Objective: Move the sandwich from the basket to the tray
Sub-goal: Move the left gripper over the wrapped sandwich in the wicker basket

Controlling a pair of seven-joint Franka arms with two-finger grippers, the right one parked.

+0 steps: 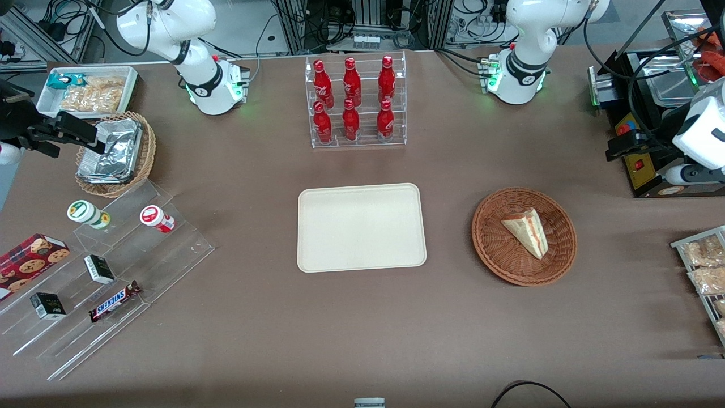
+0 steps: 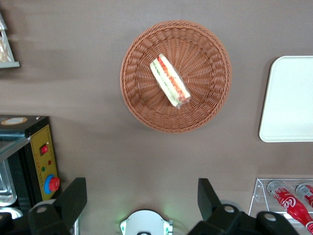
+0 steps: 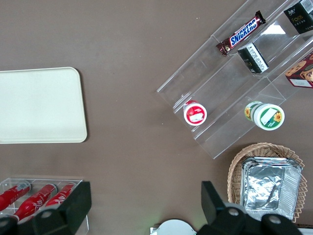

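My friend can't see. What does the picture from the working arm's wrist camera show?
A sandwich lies in a round basket on a brown table, beside a tray. The open end effector hangs above the table, touching nothing.

We see a dull brown bench (image 1: 362,328). The basket (image 1: 498,258) is reddish-brown woven wicker, and the sandwich (image 1: 527,229) in it is pale tan bread with red, orange and green stripes along its cut edge. The tray (image 1: 361,228) is plain cream-beige. Our end effector (image 2: 142,205) has black fingers, spread apart. Six bottles (image 1: 352,101) are glossy red with white lettering, in a clear rack (image 1: 358,140). A Snickers bar (image 1: 115,301) is brown with blue lettering on white.
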